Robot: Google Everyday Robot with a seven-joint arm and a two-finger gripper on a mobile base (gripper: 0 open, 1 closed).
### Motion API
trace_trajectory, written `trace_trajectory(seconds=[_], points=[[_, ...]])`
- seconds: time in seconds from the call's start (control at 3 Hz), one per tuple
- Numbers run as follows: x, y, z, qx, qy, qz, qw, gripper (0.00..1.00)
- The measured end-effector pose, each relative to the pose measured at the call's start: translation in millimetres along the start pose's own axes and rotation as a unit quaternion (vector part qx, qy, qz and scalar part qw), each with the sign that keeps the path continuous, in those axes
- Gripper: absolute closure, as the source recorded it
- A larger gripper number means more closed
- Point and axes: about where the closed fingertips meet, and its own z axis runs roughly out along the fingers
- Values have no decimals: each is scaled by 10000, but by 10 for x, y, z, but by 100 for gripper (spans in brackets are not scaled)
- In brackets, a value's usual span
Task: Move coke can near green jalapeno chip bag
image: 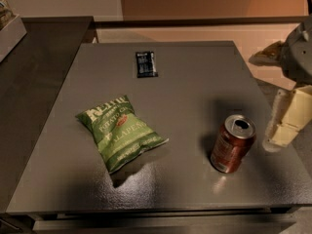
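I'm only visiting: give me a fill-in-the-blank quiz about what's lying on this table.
The coke can stands ___ on the table.
The green jalapeno chip bag is the ___ item there.
The gripper hovers at the table's edge, closest to the ___.
The small black packet lies nearest the table's ___ edge.
Missing words: upright; largest; coke can; far.

Upright coke can [233, 143] near tool [282, 130], green jalapeno chip bag [120, 131] left
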Motion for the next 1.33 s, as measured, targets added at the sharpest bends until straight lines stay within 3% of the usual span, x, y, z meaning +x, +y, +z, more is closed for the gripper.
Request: trace_trajectory(seconds=[0.33, 1.33], points=[[-56, 152, 190, -161, -198, -172, 9995, 0], [-28, 395, 550, -544, -424, -180, 9975, 0]])
